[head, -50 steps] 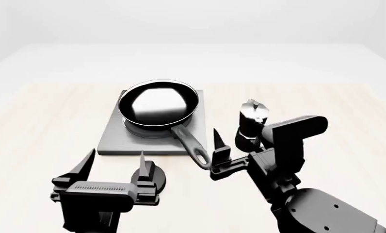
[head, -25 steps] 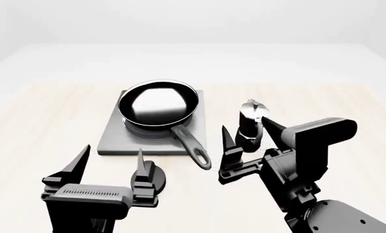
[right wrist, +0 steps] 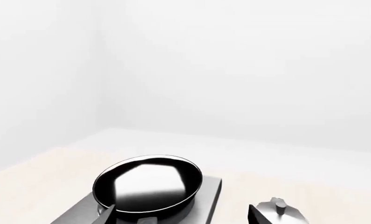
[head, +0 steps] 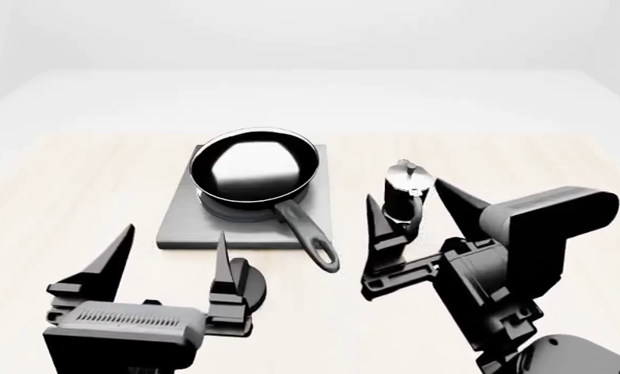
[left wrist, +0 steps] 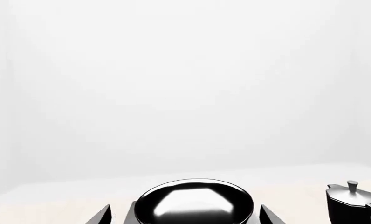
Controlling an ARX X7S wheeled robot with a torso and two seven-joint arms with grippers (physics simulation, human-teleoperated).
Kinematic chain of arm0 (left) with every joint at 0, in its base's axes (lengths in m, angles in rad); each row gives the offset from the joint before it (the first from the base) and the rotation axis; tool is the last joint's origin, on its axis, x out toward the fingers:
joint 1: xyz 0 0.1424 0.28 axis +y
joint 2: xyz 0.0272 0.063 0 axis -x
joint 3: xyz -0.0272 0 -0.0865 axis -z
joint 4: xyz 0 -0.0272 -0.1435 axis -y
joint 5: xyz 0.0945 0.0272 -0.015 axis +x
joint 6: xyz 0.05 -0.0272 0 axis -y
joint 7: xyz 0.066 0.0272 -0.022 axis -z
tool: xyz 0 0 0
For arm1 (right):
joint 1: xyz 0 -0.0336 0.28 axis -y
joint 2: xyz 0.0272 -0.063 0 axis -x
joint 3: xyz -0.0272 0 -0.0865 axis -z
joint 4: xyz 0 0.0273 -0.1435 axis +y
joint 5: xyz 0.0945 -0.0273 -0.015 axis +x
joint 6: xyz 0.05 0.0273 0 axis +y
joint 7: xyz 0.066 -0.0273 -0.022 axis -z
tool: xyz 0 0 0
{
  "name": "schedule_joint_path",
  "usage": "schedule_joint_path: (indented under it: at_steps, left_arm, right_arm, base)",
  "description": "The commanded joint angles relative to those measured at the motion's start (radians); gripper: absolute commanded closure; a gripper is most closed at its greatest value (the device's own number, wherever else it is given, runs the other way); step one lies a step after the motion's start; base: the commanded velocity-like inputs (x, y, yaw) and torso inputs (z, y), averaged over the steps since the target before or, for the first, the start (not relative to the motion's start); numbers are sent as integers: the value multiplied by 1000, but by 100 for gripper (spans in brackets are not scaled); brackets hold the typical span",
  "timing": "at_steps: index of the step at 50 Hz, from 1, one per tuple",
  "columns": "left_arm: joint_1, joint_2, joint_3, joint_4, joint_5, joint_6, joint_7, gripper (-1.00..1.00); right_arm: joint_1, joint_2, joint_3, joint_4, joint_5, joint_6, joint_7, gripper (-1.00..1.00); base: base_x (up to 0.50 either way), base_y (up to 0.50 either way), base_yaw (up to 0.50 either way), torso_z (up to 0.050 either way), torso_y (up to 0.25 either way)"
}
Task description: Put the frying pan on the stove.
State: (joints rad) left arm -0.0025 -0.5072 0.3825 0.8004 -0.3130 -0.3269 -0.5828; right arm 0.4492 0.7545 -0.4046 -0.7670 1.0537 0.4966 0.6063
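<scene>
Frying pan (head: 255, 164) sits on the stove (head: 184, 220), mid-desk toward the far edge; handle's long axis runs back toward the near edge, slightly right. My right gripper (head: 414, 214) is nearer the handle tip, just to its right; left gripper (head: 170, 255) sits nearer the near edge. Both spread wide, holding nothing — looks placed.

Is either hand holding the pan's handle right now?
No. In the head view the right hand and left hand are both open and apart from the pan, which sits on the stove.
</scene>
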Motion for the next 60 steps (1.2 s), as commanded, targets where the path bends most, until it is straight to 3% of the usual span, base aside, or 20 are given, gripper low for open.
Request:
schedule_joint_path:
  at_steps: [1,41,47,55,60]
  left_arm:
    - [-4,-14,0,83,-7,-55,-24,-100]
    - [-29,-60,5,235,-47,-137,-98,-100]
    - [-46,-122,45,246,-77,-105,-167,-100]
    - [-200,-296,247,246,-167,-10,-392,-100]
    - [-266,-344,329,245,-195,20,-461,-100]
  right_arm:
    - [4,31,27,-58,48,3,36,-100]
    - [41,86,69,-153,149,5,112,-100]
    - [54,93,73,-168,173,9,128,-100]
    - [60,112,86,-194,201,5,150,-100]
    - [63,124,98,-199,218,-3,156,-100]
  base:
    - [0,0,0,0,0]
    - [0,0,0,0,0]
    - [0,0,0,0,0]
    - [0,0,0,0,0]
    - [0,0,0,0,0]
